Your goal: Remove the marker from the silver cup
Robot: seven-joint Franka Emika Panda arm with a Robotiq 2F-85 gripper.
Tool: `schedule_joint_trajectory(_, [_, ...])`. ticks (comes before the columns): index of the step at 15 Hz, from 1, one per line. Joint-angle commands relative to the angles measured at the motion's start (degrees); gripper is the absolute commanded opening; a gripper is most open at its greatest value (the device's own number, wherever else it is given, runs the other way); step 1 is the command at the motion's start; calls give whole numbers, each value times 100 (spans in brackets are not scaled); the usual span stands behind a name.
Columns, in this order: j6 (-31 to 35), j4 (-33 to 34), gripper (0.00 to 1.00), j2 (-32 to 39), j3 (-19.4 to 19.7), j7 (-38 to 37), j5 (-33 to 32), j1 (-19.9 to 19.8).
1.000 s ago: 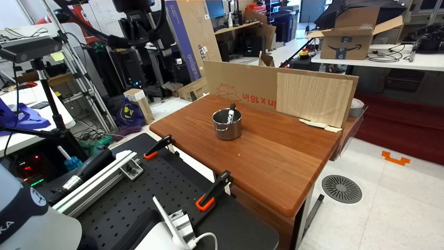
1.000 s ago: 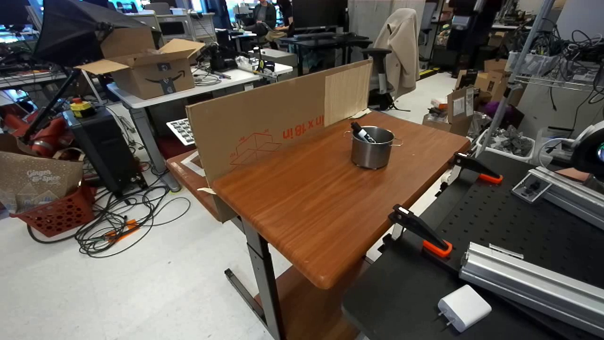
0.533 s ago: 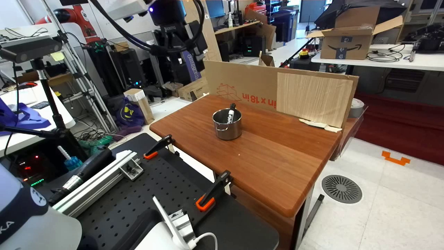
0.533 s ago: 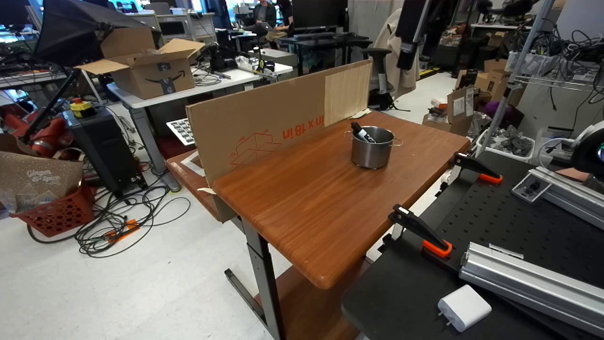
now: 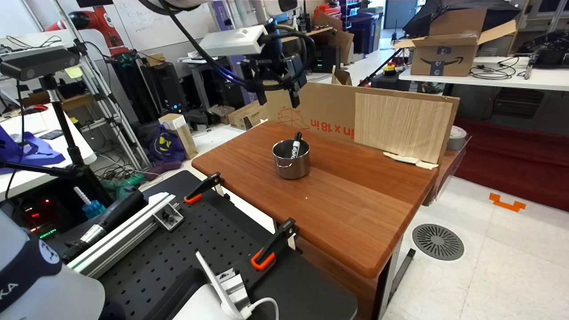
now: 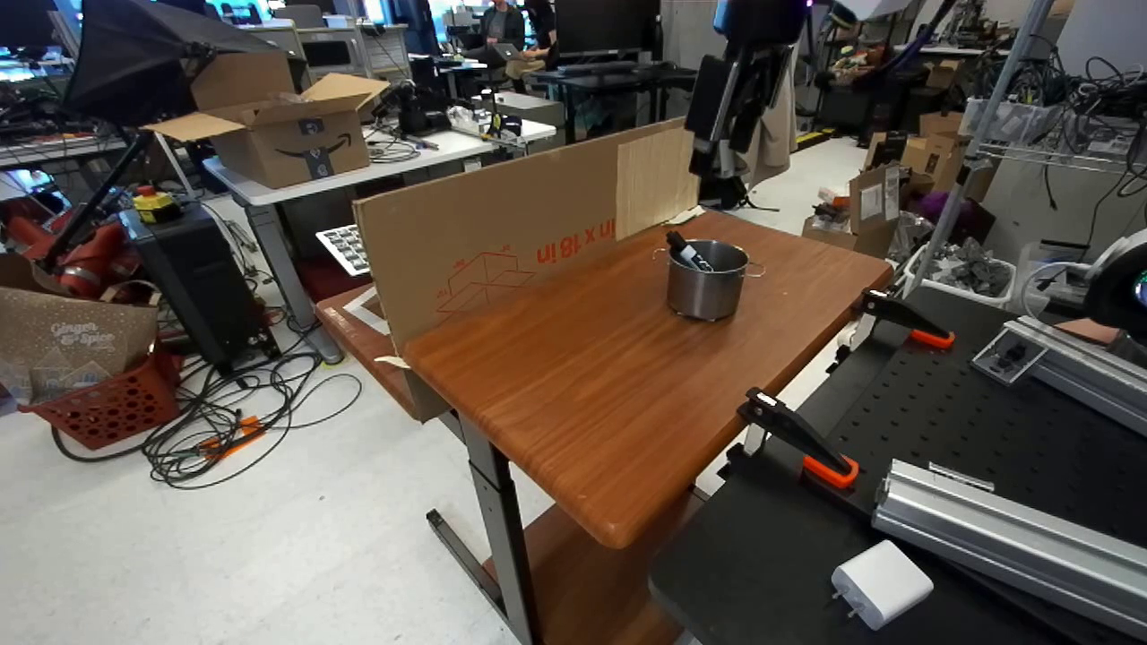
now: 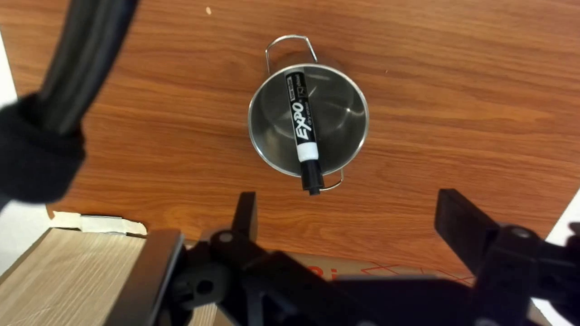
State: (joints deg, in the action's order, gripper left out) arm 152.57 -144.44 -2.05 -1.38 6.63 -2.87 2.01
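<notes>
The silver cup [image 7: 337,122] stands upright on the wooden table with two wire handles; it shows in both exterior views [image 5: 291,168] [image 6: 704,293]. The marker [image 7: 302,118], a black-and-white Expo pen with a black cap, leans inside the cup, its cap end over the rim, and shows in both exterior views [image 5: 295,147] [image 6: 691,254]. My gripper [image 7: 348,194] is open and empty, pointing down with its fingertips apart. It hangs above and behind the cup in an exterior view [image 5: 278,100], touching neither cup nor marker. The marker's lower end is inside the cup.
A cardboard panel [image 5: 320,104] stands along the far edge of the wooden table [image 5: 355,213], with the gripper near its top. Black-and-orange clamps [image 5: 273,244] and a black perforated board [image 5: 213,235] lie on the robot's side.
My arm has swung in from the side toward the table and come lower, with the gripper now near and above the cup. The cup and marker have not moved.
</notes>
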Motion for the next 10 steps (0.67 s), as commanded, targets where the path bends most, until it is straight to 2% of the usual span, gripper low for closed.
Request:
schedule_joint_trajectory(1, [215,449,100,651,17,612,386,-23])
schedule_joint_trajectory(6, [45,966,100,1308,-143,1274,898,-198])
schedule_joint_trajectory(10, [-88,1344,100,1765,-193,1338,836,-307])
